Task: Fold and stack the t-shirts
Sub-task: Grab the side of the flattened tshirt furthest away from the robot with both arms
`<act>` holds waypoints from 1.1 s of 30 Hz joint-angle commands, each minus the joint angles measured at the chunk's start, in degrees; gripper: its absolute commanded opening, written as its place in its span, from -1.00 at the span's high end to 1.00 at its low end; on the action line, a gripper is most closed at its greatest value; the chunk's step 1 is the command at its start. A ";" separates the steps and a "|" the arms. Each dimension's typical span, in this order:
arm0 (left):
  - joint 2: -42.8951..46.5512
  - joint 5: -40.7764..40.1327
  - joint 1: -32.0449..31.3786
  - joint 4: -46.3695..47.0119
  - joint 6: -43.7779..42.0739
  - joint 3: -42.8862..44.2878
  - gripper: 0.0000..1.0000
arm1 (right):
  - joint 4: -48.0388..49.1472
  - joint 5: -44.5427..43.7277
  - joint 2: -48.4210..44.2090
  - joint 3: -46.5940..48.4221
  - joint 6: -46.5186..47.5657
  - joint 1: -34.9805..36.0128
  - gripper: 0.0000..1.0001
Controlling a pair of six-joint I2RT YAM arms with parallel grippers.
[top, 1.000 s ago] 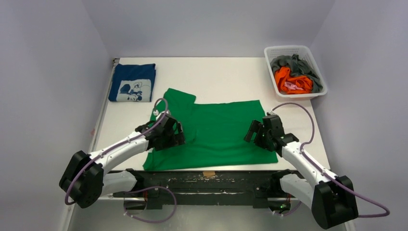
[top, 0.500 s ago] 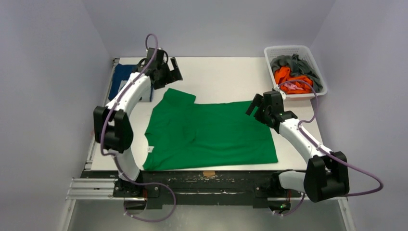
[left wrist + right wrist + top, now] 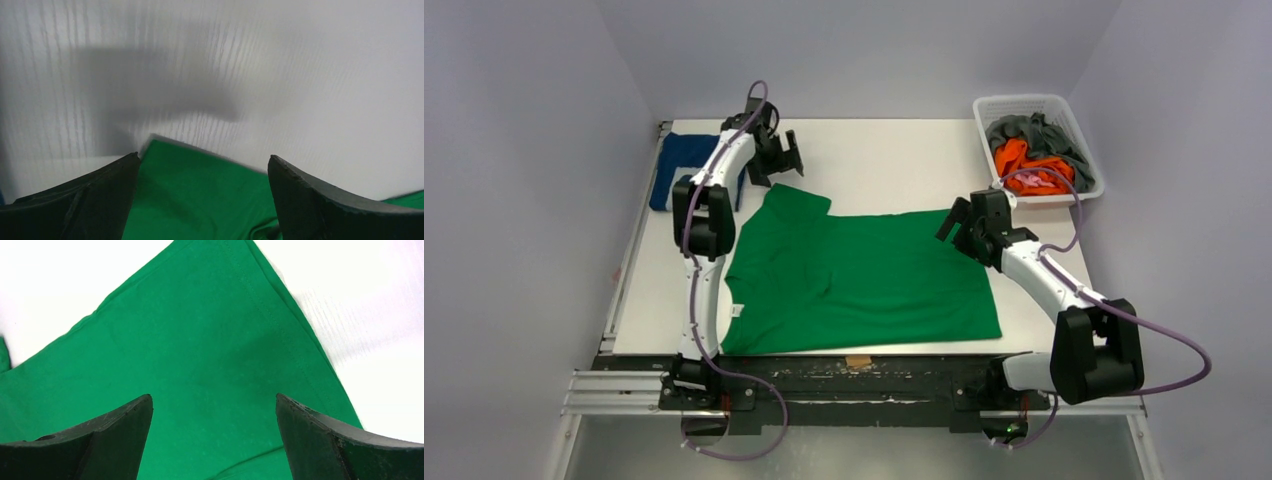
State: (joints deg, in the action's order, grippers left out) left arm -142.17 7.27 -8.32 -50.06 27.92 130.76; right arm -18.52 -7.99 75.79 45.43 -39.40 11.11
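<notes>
Left pincer (image 3: 202, 157): fingers spread wide, nothing btwn them, hanging just over the far sleeve tip of the green t-shirt (image 3: 864, 280), w/ bare desk (image 3: 894, 160) beyond. Right pincer (image 3: 213, 397): also wide and empty, poised over the shirt's far right corner, where the hem stitching runs up to the point.

Outward: the green shirt lies spread mid-desk, neck end left, hem right, near edge close to the arm bases. Folded navy t-shirt (image 3: 669, 170) sits at the far-left corner, partly hidden by the left arm. Basket (image 3: 1034, 100) at far right holds an orange t-shirt (image 3: 1024, 168) and grey ones (image 3: 1024, 130), not yet folded.

Step in hand, prob: take both far corners and fold twd the near edge. To do it well:
- Drop each pincer straight down and close on cloth, not desk.
- The sleeve tip is a small target, so centre on it first.
- Lift both sides together at the same height.
- Keep the cloth taut btwn the arms, else it sags and creases.
- Lay edge on edge.

Risk: left arm brushing the navy shirt.
</notes>
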 commanded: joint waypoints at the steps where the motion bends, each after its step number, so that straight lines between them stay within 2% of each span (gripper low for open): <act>1: 1.93 4.78 0.06 -1.75 1.12 -3.55 -0.91 | 1.50 -0.82 -1.35 0.66 0.96 -0.40 -0.81; 6: 2.16 5.68 -0.01 -3.75 2.71 -6.81 -0.80 | 1.53 -1.51 -2.21 0.20 1.06 -0.45 -0.81; 12: 5.83 6.58 -0.74 -1.42 2.02 -13.84 -0.61 | 1.74 -1.51 -2.32 -0.03 1.01 -0.48 -0.79; 15: 4.77 3.19 -1.99 -2.58 1.22 -11.09 -0.49 | 1.68 -1.51 -2.01 0.22 0.99 -0.48 -0.79; 20: -0.19 -3.80 -4.32 -10.25 0.56 -2.08 -0.11 | 1.56 -2.27 -1.92 0.10 0.98 -0.48 -0.78; 29: -0.90 -6.90 -4.87 -9.25 -0.23 -0.54 0.69 | 0.70 -4.90 -0.81 1.18 1.77 -0.48 -0.77; 33: -0.68 -6.70 -4.93 -7.09 -2.90 1.06 0.81 | -0.40 -7.99 1.60 4.43 2.57 -0.50 -0.76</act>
State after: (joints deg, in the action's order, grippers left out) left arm -142.28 1.87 -13.52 -58.76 28.14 128.35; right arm -18.48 -11.16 75.31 45.47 -38.28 10.85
